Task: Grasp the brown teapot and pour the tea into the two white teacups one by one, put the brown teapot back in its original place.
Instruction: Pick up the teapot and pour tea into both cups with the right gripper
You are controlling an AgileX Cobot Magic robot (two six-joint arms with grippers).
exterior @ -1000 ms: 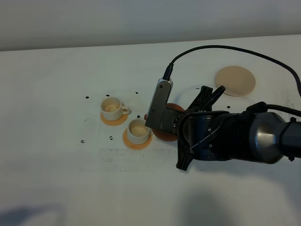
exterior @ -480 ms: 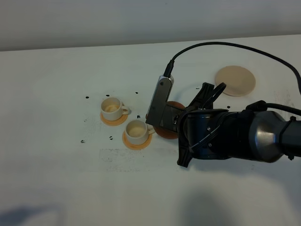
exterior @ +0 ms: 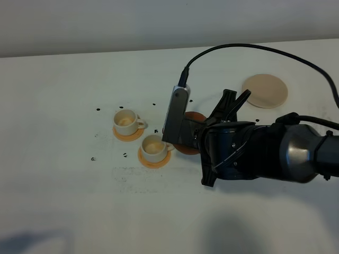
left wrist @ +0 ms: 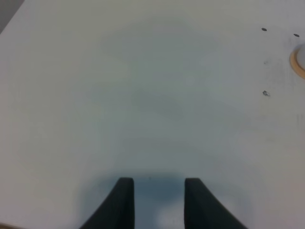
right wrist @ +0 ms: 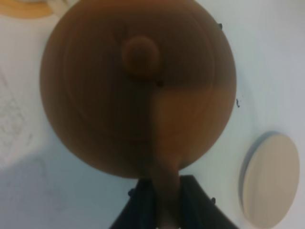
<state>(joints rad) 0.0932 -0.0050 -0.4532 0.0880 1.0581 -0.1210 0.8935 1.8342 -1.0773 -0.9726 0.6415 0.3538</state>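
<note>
L gripper (left wrist: 155, 202) shows only in its own wrist cam. Its two dark fingers (left wrist: 125, 205) are parted w/ a modest gap and nothing btwn them, over plain white table (left wrist: 143, 95). A sliver of orange coaster rim (left wrist: 298, 62) sits at the frame edge, w/ a few black specks (left wrist: 264, 29) nearby.

Overhead cam, L to R:
- The first teacup (exterior: 126, 120) stands upright on an orange coaster (exterior: 127, 137).
- The second teacup (exterior: 154, 147) is just R of it and nearer the front, on its own coaster (exterior: 148, 162).
- Just R of the second teacup is the brown teapot (exterior: 184, 149). It's mostly hidden by the R arm (exterior: 265, 153) & its wrist cam, so only slivers of brown show.
- Further R & back, well apart from the pot, lies the beige disc (exterior: 265, 91).

The R wrist cam fills in what the overhead hides:
- It shows the whole pot (right wrist: 138, 86) from above.
- The R gripper (right wrist: 164, 198) is clamped on the pot's loop handle (right wrist: 159, 157), fingers (right wrist: 143, 202) tight either side.
- The disc (right wrist: 269, 179) is off to one side of the pot.
- Can't tell from either view whether the pot is lifted or resting.

Containers:
- Both cups look pale cream inside; can't tell if there's any liquid in them.
- The pot's lid w/ knob (right wrist: 139, 53) is on, so its contents are hidden.
</note>
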